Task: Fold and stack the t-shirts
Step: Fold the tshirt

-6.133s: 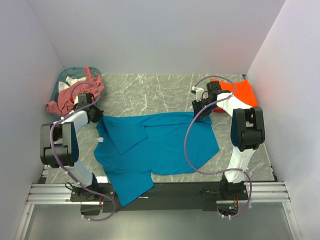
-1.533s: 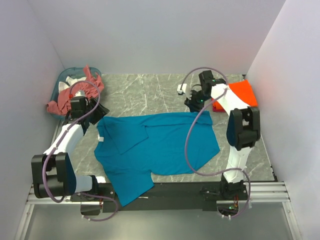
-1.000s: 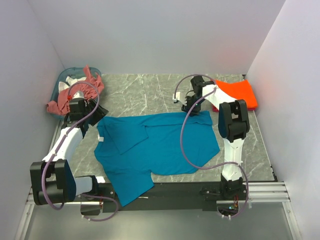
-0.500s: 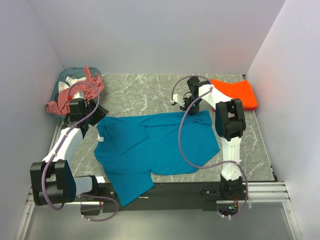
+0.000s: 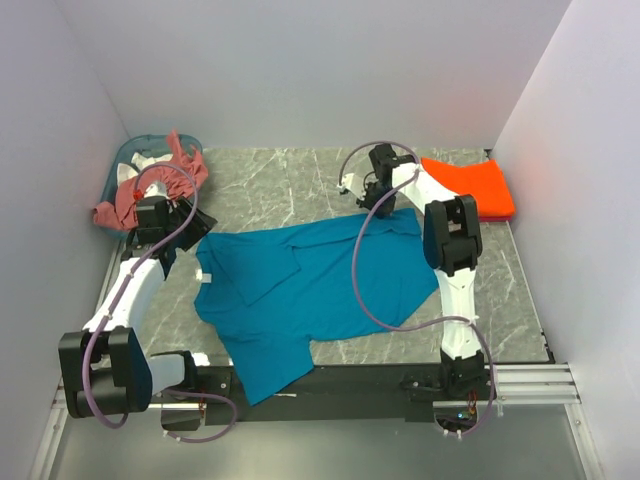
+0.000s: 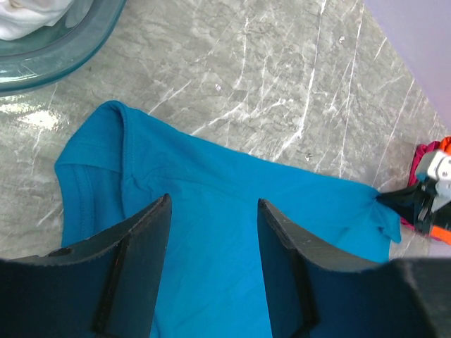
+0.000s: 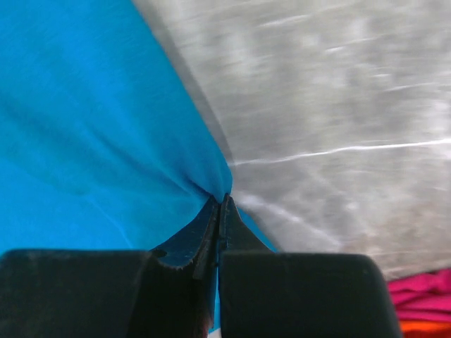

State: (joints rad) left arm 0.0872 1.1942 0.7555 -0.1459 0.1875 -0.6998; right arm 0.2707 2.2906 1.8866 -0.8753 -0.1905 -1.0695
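Note:
A teal-blue t-shirt [image 5: 300, 290] lies spread across the middle of the marble table. My right gripper [image 5: 373, 204] is shut on its far right corner, and in the right wrist view the jaws [image 7: 222, 202] pinch a gathered point of the teal cloth [image 7: 91, 120]. At the shirt's far left edge my left gripper [image 5: 190, 222] hovers open. Its fingers [image 6: 137, 257] straddle the teal cloth [image 6: 197, 169] without holding it. An orange t-shirt [image 5: 470, 185] lies folded at the far right. A salmon-pink t-shirt [image 5: 150, 190] hangs over the basket.
A teal plastic basket [image 5: 128, 158] stands in the far left corner; its rim [image 6: 70, 42] shows in the left wrist view. White walls close in the table on three sides. The metal rail with the arm bases [image 5: 320, 385] runs along the near edge.
My right gripper has closed on the teal shirt's far right corner and drawn it left and farther back; the shirt shifted slightly. The left arm has risen and opened its gripper.

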